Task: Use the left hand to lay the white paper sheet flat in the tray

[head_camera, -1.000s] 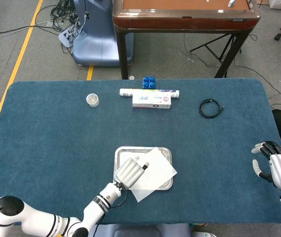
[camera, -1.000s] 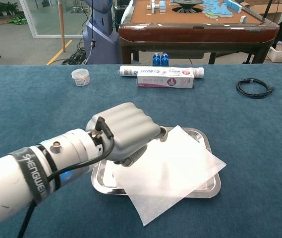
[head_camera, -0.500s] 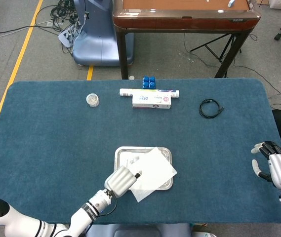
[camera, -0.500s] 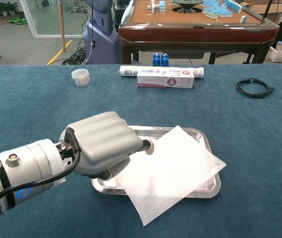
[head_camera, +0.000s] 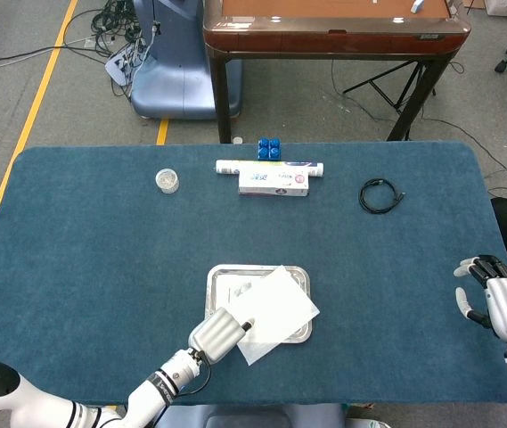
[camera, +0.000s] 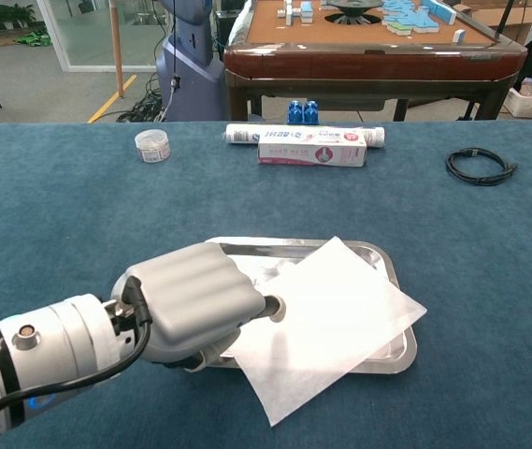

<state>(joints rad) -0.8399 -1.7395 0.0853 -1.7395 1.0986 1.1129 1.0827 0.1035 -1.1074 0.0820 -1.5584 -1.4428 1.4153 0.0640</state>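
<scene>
Left hand (camera: 191, 304), fingers curled and holding nothing, sits at eight o'clock of the white paper sheet (camera: 326, 318) overhanging the tray (camera: 392, 271).

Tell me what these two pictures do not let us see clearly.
- Left hand: the chest view shows only its back, which hides the fingertips; whether they touch the paper cannot be told.
- Tray: the paper and hand cover most of its floor in both views.
- Right hand: head view only, near the frame's right edge; absent from the chest view.
- Box: print too small to read.
</scene>
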